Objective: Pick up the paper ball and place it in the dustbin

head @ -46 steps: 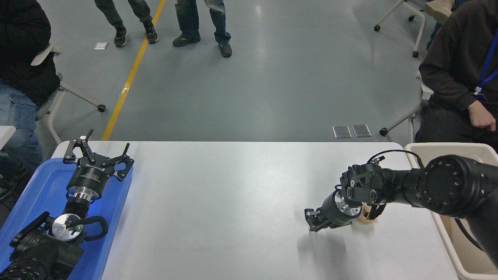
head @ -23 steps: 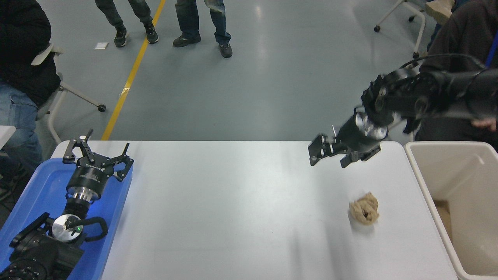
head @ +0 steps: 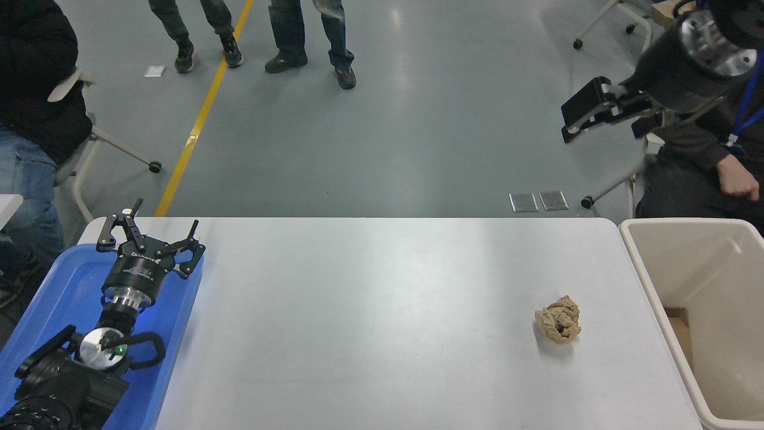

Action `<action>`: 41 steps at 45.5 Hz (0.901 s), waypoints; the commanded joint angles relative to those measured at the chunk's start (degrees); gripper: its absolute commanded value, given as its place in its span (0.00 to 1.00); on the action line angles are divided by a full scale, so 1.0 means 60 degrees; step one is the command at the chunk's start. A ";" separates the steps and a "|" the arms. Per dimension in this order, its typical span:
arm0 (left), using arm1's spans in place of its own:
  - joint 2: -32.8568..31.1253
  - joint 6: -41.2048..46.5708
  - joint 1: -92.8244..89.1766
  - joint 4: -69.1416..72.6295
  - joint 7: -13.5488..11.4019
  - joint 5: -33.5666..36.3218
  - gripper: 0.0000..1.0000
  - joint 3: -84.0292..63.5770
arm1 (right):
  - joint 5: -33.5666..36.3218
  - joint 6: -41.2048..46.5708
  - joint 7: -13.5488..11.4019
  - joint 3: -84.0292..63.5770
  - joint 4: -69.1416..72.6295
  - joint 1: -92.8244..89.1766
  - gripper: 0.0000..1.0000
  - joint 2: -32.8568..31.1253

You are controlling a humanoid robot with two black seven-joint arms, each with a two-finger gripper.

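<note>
The paper ball, a tan crumpled wad, lies alone on the white table near its right side. The cream dustbin stands just off the table's right edge, to the right of the ball. My right gripper is raised high at the top right, far above and beyond the ball, open and empty. My left gripper is parked open at the lower left over the blue tray.
A blue tray sits at the table's left edge under the left arm. A seated person is behind the dustbin, close to the raised right gripper. More people and wheeled chairs are beyond the table's far edge.
My right gripper has risen from table level beside the ball, up and to the right, high above the far right corner. The ball is now uncovered and stays on the table.
</note>
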 commanded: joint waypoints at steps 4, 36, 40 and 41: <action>0.0000 0.0000 -0.0014 0.0000 0.0000 -0.0008 0.99 0.0016 | -0.0691 0.0032 0.0003 -0.0404 0.0656 0.0478 1.00 -0.0342; 0.0000 0.0000 -0.0014 0.0000 0.0000 0.0007 0.99 0.0001 | -0.1732 -0.1900 -0.0114 0.1324 -0.1421 -0.7429 1.00 0.0068; 0.0000 0.0000 -0.0014 0.0000 0.0000 0.0007 0.99 0.0001 | -0.1732 -0.2311 -0.0114 0.1690 -0.2227 -0.8572 1.00 0.0375; 0.0000 0.0000 -0.0014 0.0000 0.0000 0.0007 0.99 0.0001 | -0.1732 -0.2399 -0.0114 0.1778 -0.2389 -0.8806 1.00 0.0376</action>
